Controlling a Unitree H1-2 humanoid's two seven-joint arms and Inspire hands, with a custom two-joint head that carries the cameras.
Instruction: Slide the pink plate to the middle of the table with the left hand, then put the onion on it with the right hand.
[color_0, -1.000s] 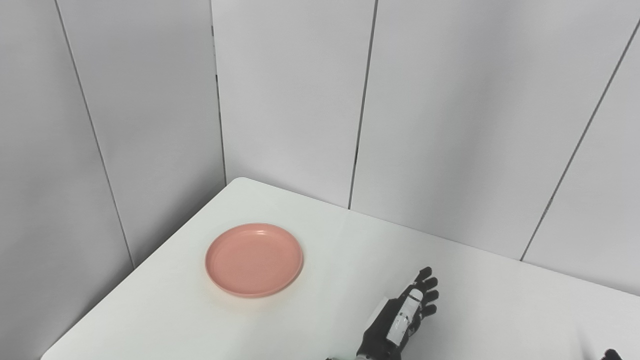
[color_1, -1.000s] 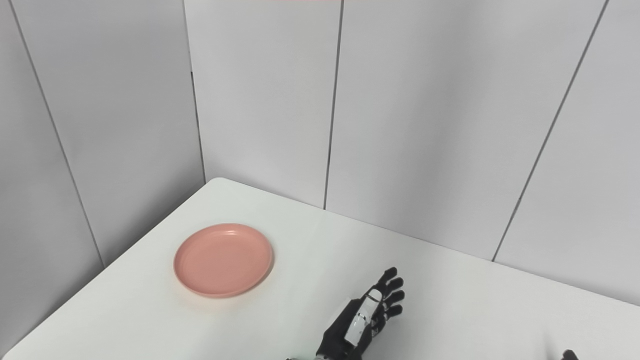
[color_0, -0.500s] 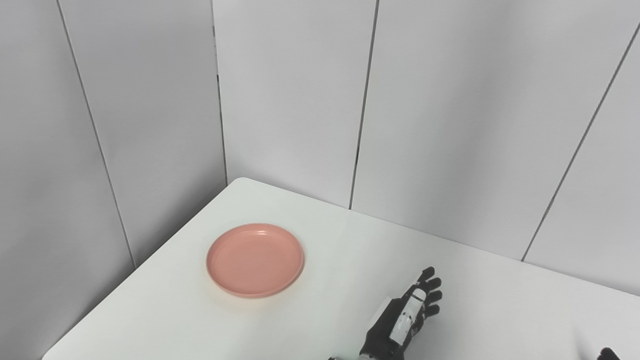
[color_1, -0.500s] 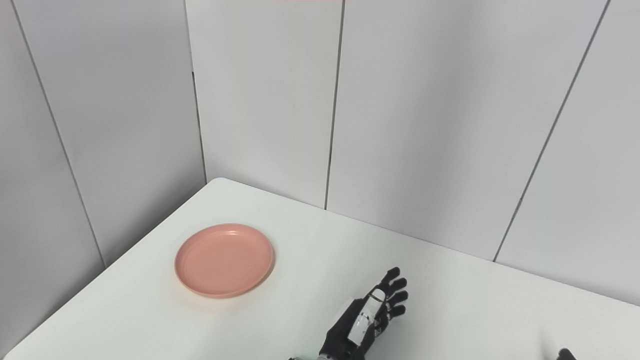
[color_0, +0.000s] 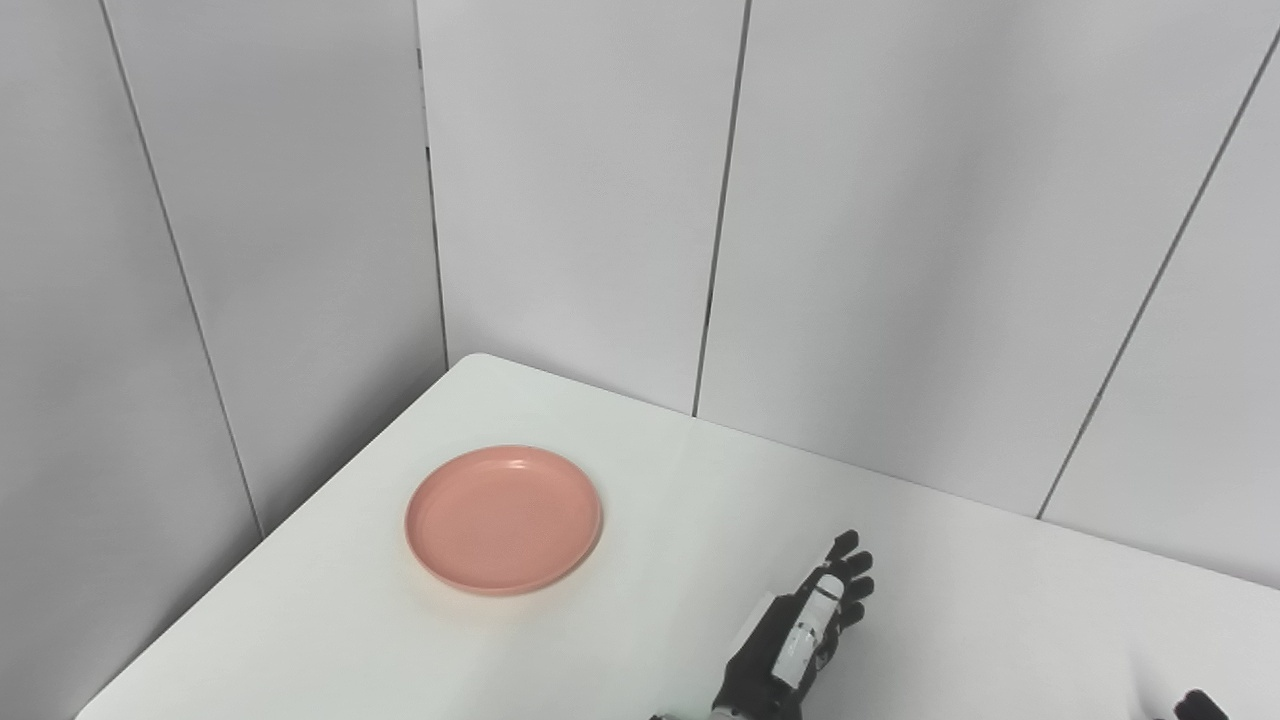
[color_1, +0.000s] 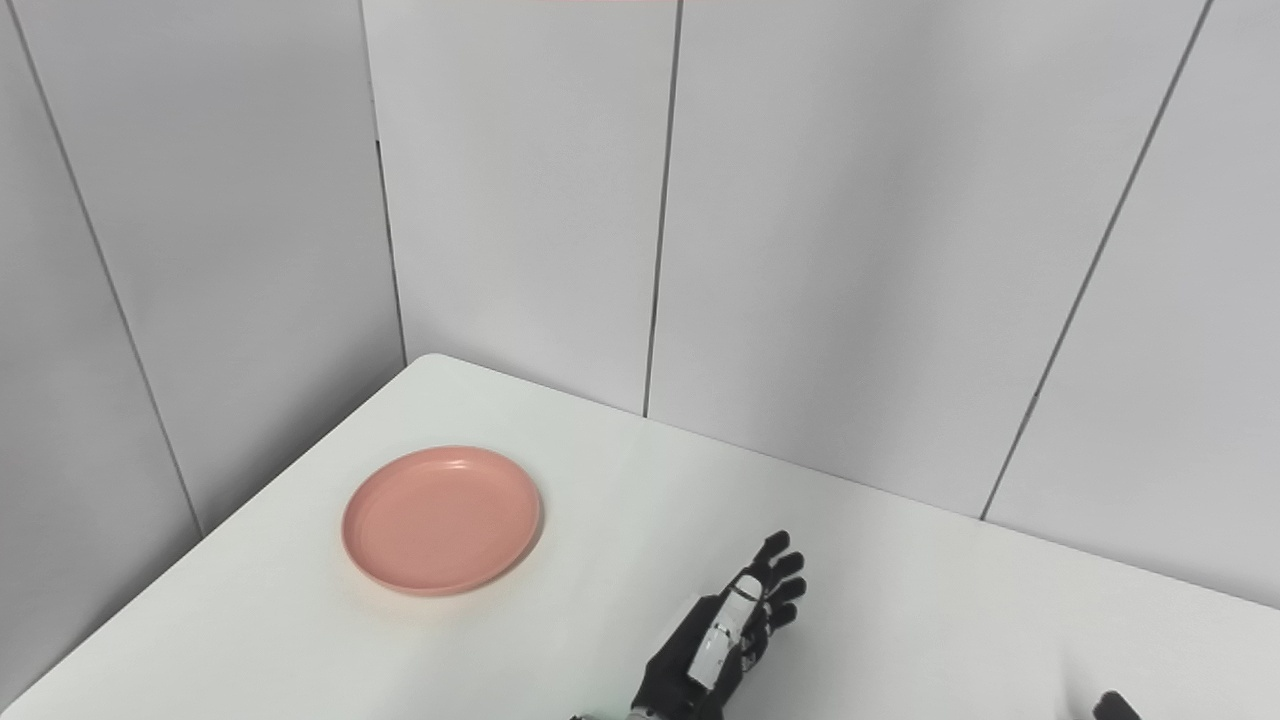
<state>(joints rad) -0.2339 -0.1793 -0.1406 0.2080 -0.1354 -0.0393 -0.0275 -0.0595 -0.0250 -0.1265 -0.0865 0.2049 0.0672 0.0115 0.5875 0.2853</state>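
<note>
On the white table (color_0: 680, 500), toward its left side near the corner where the grey wall panels (color_0: 560, 180) meet, sits the pink plate (color_0: 503, 519), flat, nothing on it, nothing touching it. Left hand (color_0: 800, 630) comes up from the bottom edge near centre, dark fingers (color_0: 850, 575) stretched out and slightly spread, pointing up and right, holding nothing; it is well apart from the plate, to the plate's right and nearer the camera. White patch on the back of that hand, no text readable on it. Can't tell if the hand rests on the table or hovers just above it. Right hand (color_0: 1190, 705) is only a dark sliver at the bottom right corner; whether its fingers are spread or closed cannot be told from so little. View differences: both eye views give the same layout, just offset sideways; the right eye view puts the plate (color_1: 441, 519) and left hand (color_1: 725, 640) further left in frame and shows a bit more table to the right, with the right hand (color_1: 1115, 705) again just a dark tip at the bottom edge. Left eye view shows a little more of the left wall panel and the table's left edge. Onion is not visible in either view. No brands, labels or writing legible anywhere, on plate, table, walls or hands.
</note>
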